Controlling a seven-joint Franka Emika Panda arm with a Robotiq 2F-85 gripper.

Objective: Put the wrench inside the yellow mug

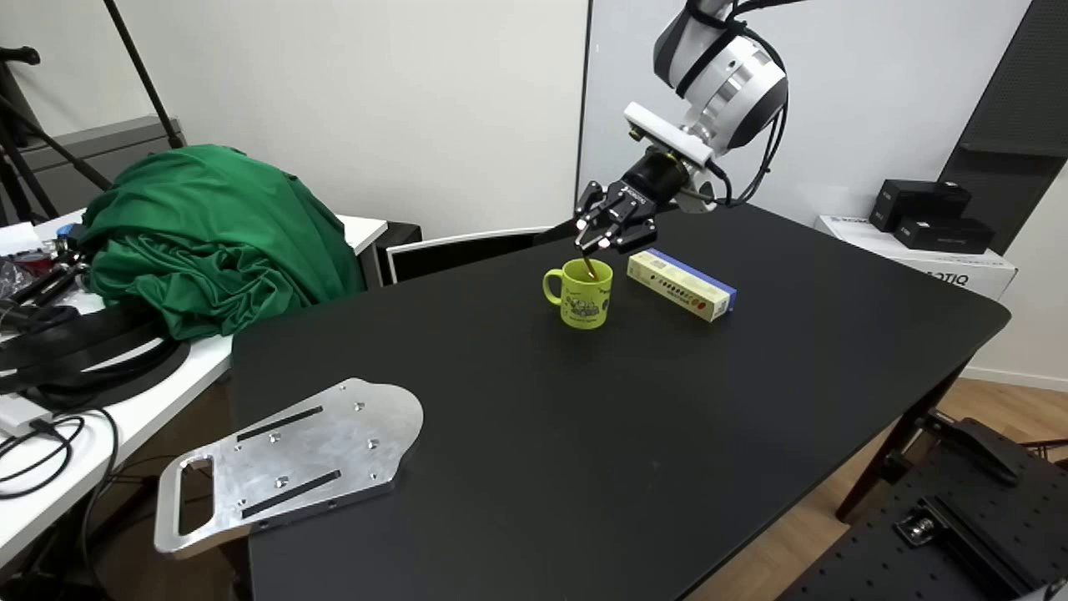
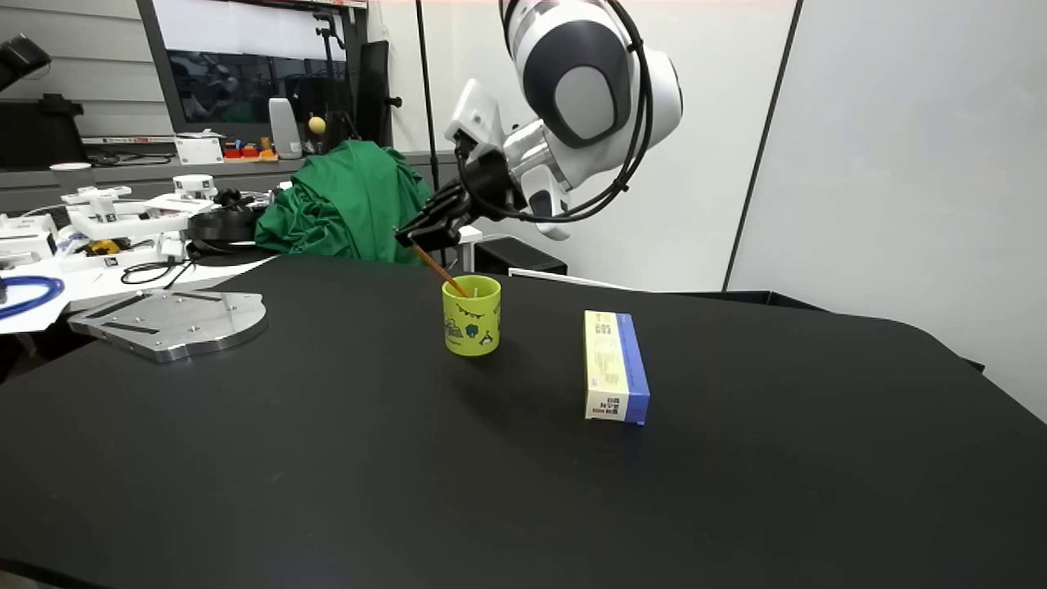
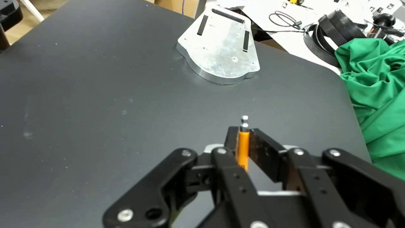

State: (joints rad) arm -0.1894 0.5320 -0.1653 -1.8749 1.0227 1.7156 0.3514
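Note:
The yellow mug [image 1: 586,304] stands upright on the black table; it also shows in an exterior view [image 2: 472,329]. My gripper [image 1: 589,242] is above the mug's rim, tilted. In the wrist view its fingertips [image 3: 244,139] are closed against the wrench [image 3: 243,148], orange with a silver ball end sticking up past the tips. The wrench [image 2: 438,268] slants down from the fingertips over the rim, its lower part inside the mug; its bottom end is hidden there. In the wrist view the mug is mostly hidden under the gripper.
A yellow, white and blue box [image 1: 680,284] lies beside the mug; it also shows in an exterior view [image 2: 613,368]. A silver metal plate [image 1: 317,451] lies at a table corner. A green cloth [image 1: 217,242] is heaped on a white side table.

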